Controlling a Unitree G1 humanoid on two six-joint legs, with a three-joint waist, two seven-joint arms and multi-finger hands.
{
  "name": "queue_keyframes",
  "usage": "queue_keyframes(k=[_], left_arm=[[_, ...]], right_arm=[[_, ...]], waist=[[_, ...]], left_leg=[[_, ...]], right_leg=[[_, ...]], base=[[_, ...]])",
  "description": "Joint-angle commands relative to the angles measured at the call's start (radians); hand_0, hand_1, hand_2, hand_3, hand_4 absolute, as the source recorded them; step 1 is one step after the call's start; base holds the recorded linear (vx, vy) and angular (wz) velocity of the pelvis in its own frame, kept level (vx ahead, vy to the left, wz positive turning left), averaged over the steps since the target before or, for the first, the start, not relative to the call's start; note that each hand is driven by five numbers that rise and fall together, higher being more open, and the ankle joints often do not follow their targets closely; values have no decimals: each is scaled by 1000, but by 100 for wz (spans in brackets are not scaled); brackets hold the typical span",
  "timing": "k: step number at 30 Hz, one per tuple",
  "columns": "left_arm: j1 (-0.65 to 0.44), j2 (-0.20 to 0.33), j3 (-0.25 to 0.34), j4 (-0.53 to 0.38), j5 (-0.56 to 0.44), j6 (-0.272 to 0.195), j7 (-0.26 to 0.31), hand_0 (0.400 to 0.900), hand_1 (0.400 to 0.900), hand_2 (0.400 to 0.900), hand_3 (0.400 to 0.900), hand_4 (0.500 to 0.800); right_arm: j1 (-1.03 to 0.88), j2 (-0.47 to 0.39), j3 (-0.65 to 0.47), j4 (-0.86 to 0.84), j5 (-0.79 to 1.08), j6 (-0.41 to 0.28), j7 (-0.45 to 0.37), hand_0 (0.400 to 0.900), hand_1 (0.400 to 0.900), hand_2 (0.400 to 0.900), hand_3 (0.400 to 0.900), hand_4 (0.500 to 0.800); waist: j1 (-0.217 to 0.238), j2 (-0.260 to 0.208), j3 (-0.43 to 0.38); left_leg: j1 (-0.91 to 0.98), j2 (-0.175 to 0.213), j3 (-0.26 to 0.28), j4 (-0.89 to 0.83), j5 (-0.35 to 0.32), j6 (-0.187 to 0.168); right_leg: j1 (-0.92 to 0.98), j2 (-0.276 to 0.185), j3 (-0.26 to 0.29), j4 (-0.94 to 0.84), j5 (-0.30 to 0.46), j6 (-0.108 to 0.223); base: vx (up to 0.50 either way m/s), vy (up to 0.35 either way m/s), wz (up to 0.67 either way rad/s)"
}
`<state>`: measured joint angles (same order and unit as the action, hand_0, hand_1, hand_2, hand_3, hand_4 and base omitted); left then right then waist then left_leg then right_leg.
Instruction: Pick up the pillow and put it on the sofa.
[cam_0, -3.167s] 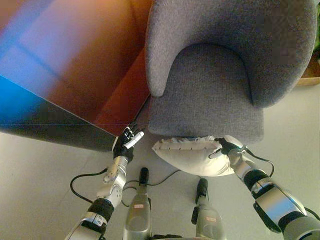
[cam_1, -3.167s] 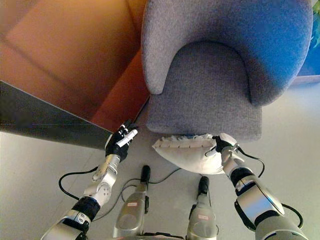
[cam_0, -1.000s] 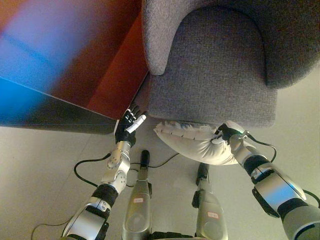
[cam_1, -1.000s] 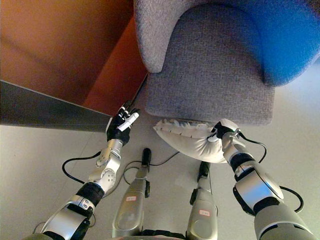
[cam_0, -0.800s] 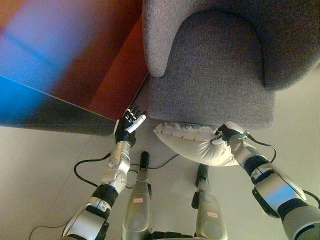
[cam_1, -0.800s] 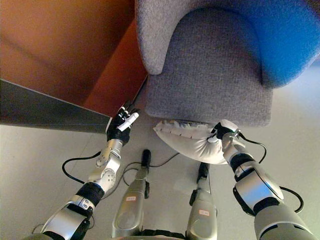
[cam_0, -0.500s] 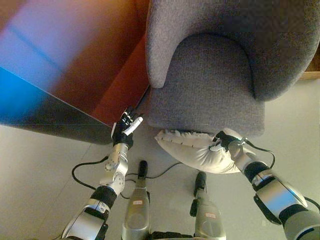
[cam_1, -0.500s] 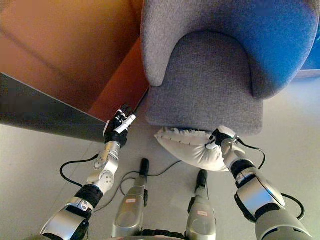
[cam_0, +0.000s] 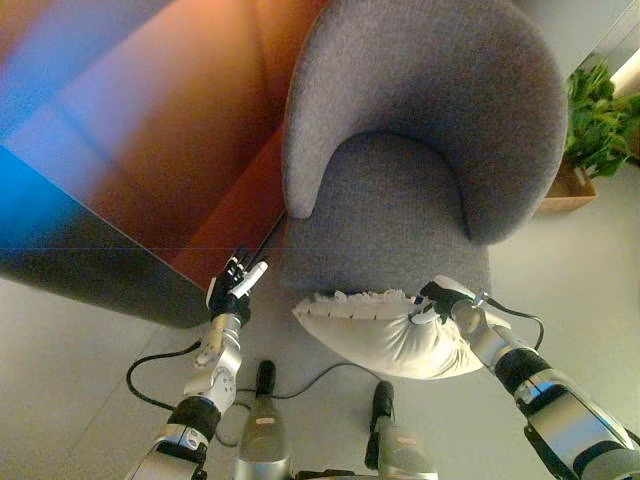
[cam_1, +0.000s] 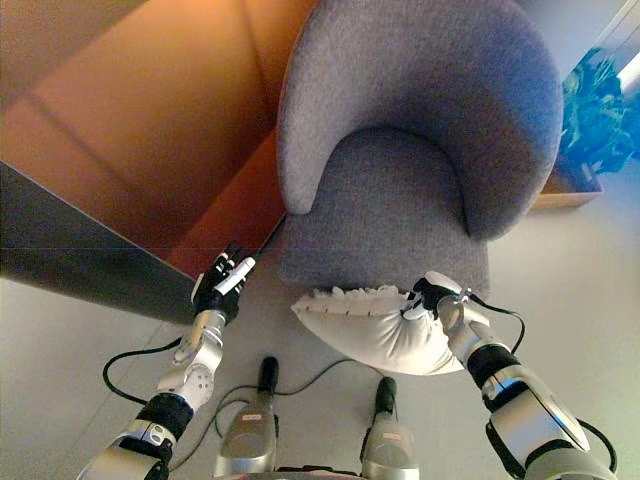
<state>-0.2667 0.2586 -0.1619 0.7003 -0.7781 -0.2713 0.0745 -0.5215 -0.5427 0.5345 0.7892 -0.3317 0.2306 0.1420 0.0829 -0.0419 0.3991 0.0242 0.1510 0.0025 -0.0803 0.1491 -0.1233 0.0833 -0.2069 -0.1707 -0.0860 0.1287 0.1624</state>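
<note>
A cream pillow with a ruffled edge (cam_0: 380, 325) hangs in the air just in front of the seat of a grey armchair (cam_0: 400, 215). My right hand (cam_0: 443, 301) is shut on the pillow's right end and holds it at the seat's front edge. The pillow also shows in the right eye view (cam_1: 370, 325), with my right hand (cam_1: 435, 298) on it. My left hand (cam_0: 232, 288) is open and empty, left of the chair's front corner, near the wall. It does not touch the pillow.
A red-brown wall panel (cam_0: 170, 150) with a dark base runs along the left, close to the chair's left arm. A potted green plant (cam_0: 595, 120) stands at the far right behind the chair. Pale floor (cam_0: 70, 360) lies in front.
The camera has tilted up, so more of the chair back and the plant now show. My right hand has closed on the pillow at the seat's front edge. My left hand stays open.
</note>
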Motion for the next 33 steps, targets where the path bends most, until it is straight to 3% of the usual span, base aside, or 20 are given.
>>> queue_keyframes(k=[1, 18, 33], left_arm=[[21, 11, -17, 15, 75, -30, -34, 900, 900, 900, 900, 800], [95, 13, 48, 12, 95, 7, -54, 900, 900, 900, 900, 800], [116, 31, 27, -7, 70, 17, -74, 900, 900, 900, 900, 800]], right_arm=[[18, -119, -34, -84, -80, -9, 27, 400, 400, 400, 400, 500], [-48, -226, -104, -269, -112, 11, 143, 400, 400, 400, 400, 500], [-310, -289, -54, -181, -32, 25, 156, 400, 400, 400, 400, 500]], waist=[[14, -33, -225], [3, -46, -328], [35, -51, -362]], left_leg=[[53, 23, 27, 17, -80, -2], [99, 30, 51, 5, -88, -2], [91, 32, 39, 3, -83, -9]], right_leg=[[-21, -75, 1, 40, 11, 53], [18, -72, -1, 25, 17, 51], [19, -74, -20, 20, 20, 49]], base=[[109, 18, -1], [32, 13, -4], [10, 4, 2]])
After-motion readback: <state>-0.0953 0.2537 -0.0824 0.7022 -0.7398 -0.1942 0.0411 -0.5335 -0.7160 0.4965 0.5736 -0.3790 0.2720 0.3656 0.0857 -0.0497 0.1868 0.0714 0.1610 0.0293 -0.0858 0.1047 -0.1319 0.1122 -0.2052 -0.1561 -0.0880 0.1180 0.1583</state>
